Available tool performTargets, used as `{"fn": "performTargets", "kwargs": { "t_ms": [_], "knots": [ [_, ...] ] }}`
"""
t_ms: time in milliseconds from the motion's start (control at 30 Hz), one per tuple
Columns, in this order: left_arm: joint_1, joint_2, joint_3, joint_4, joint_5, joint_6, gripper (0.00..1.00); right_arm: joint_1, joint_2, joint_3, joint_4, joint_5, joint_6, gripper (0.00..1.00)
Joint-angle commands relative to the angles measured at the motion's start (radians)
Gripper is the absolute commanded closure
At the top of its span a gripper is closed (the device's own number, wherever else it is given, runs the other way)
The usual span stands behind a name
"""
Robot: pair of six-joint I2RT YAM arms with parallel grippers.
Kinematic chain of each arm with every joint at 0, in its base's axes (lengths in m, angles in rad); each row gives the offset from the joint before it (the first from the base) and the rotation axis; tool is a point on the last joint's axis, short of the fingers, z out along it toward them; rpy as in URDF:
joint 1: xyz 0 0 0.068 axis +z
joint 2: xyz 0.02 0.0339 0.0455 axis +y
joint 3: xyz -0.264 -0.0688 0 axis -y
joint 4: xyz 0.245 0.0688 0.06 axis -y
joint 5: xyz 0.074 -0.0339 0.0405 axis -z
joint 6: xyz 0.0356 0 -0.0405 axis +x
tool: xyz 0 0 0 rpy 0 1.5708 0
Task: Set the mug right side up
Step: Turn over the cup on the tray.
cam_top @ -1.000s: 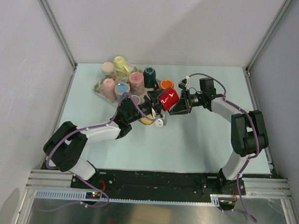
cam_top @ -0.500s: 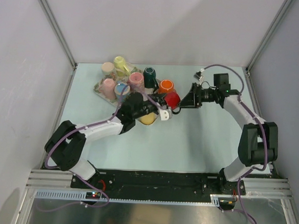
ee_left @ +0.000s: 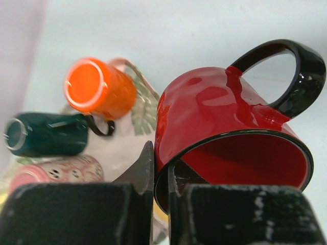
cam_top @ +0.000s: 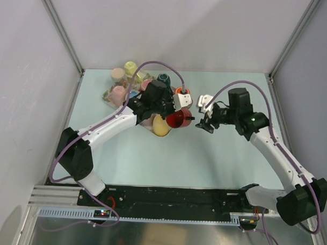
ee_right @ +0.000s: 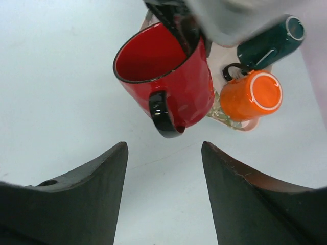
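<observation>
the mug (cam_top: 178, 118) has passed over: our left claw (ee_left: 159, 176) now pinches its rim above the surface (cam_top: 205, 156), nearer the far edge; the right claw (cam_top: 202, 124) opened and backed away. we judge it still tilted.

Glossy glazed red mug (ee_left: 214, 107); matt black fingers (ee_right: 76, 204); smooth matt table (ee_right: 51, 76)

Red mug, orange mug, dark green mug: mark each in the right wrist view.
red mug (ee_right: 191, 89), right wrist view, outer wall.
orange mug (ee_right: 261, 92), right wrist view, round end face.
dark green mug (ee_right: 263, 47), right wrist view, side wall.
</observation>
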Motion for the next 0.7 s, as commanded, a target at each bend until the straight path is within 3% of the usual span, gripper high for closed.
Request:
{"fn": "performTargets", "kwargs": {
  "t_ms": [0,433,567,667],
  "knots": [
    [0.015,0.026,0.088,-0.116,0.02,-0.101,1.0,0.103,0.043,-0.019,-0.021,0.147,-0.223,0.37],
    [0.015,0.021,0.119,-0.171,0.055,-0.159,1.0,0.263,0.143,-0.051,0.187,0.338,-0.214,0.42],
    [0.013,0.016,0.133,-0.179,0.043,-0.183,1.0,0.273,0.174,-0.05,0.192,0.335,-0.229,0.56],
    [0.015,0.013,0.149,-0.185,0.023,-0.211,1.0,0.272,0.189,-0.051,0.172,0.332,-0.237,0.79]
  ]
}}
